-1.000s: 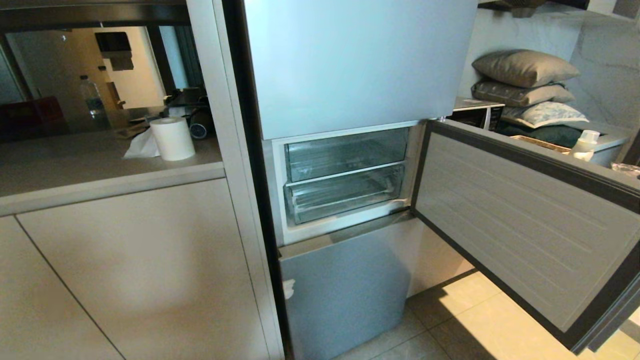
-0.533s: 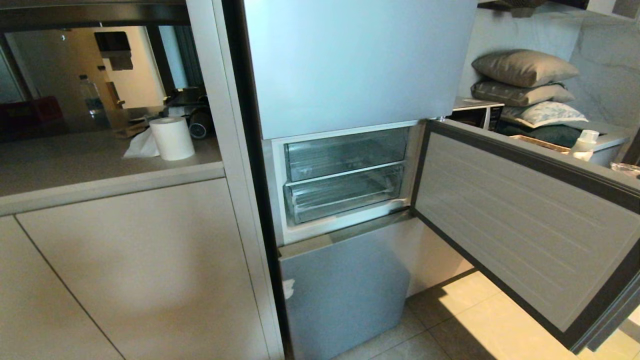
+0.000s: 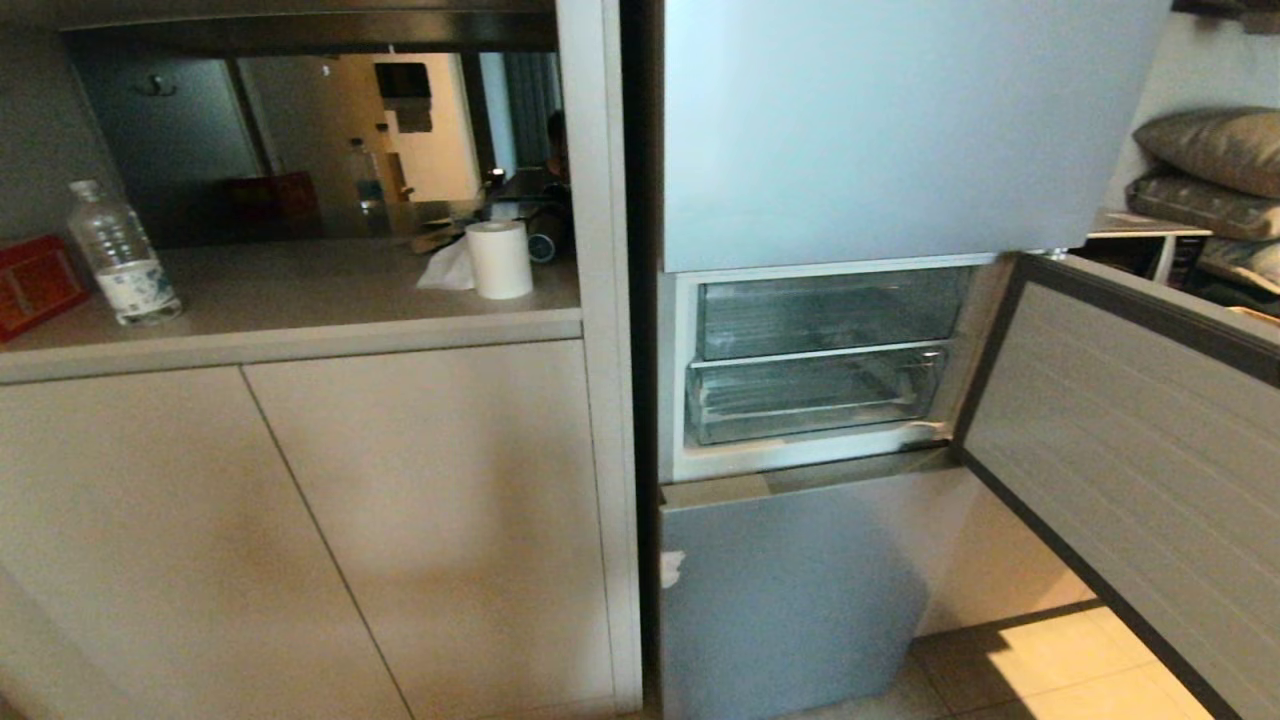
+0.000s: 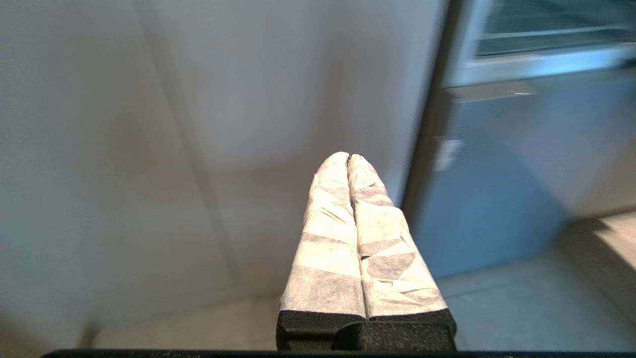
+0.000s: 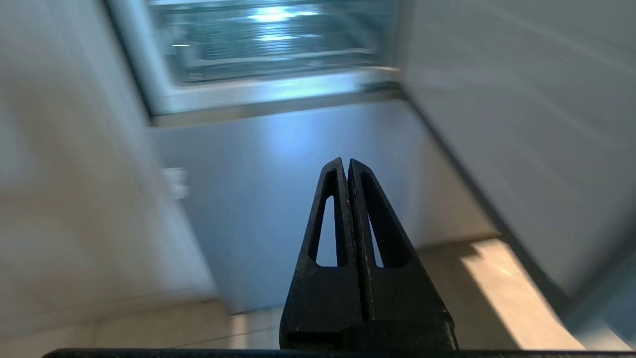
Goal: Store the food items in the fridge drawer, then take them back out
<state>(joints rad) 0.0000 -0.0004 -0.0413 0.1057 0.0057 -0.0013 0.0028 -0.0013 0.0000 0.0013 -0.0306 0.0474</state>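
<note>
- My left gripper (image 4: 348, 158) hangs low before the cabinet door (image 4: 149, 124), wrapped fingers pressed together on nothing.
- My right gripper (image 5: 346, 163) is likewise pinched closed and empty, facing the lower fridge door (image 5: 278, 189).
- The fridge drawer (image 3: 815, 395) sits pushed in, up and ahead of both grippers, behind the open door (image 3: 1130, 440).
- No food items show anywhere.
- I judge the clear drawer stiff, light, slick and somewhat brittle; I'd hook its top front lip at the middle and pull straight.
</note>
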